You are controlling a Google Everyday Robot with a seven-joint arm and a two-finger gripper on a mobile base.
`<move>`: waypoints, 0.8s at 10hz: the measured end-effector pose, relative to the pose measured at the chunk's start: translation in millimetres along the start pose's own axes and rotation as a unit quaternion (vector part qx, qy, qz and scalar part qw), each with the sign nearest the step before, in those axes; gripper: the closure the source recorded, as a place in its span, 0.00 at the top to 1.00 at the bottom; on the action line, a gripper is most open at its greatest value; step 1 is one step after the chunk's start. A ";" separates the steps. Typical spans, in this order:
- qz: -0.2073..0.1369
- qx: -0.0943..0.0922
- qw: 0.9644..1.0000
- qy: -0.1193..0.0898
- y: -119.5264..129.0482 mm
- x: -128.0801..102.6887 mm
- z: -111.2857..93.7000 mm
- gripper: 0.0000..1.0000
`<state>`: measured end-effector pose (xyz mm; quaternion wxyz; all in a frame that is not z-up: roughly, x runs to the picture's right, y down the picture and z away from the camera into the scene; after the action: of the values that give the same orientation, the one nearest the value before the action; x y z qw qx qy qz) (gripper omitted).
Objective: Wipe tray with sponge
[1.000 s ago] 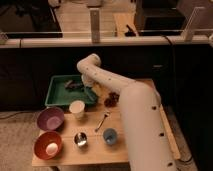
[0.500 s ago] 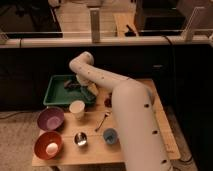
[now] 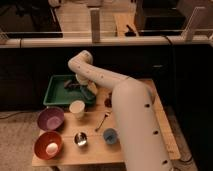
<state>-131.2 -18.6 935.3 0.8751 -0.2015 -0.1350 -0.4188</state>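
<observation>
The green tray [image 3: 54, 95] sits at the back left of the wooden table. My arm bends down from its elbow into the tray, and my gripper [image 3: 73, 86] is low over the tray's floor, in its right part. A small pale yellowish block, apparently the sponge [image 3: 88, 93], shows at the tray's right end just beside my wrist. I cannot tell whether the gripper touches or holds it.
A cream cup [image 3: 77, 108] stands just in front of the tray. A purple bowl [image 3: 50, 119] and a red bowl [image 3: 48, 145] holding a pale object are at the front left. A small metal cup [image 3: 80, 139], a blue bowl [image 3: 110, 135] and a spoon [image 3: 102, 122] lie mid-table.
My arm's elbow has swung leftward; my gripper is still over the tray's right part. The other objects have not moved.
</observation>
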 end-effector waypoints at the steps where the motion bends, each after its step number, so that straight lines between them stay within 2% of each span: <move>1: -0.012 0.013 1.000 -0.013 -9.2 -8.8 4.5 0.00; 5: -0.032 0.046 0.998 -0.032 -26.5 -21.0 16.4 0.00; 8: -0.041 0.057 0.997 -0.025 -30.6 -21.8 26.3 0.00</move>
<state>-170.4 -8.9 957.1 0.8637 -0.1556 -0.1884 -0.4408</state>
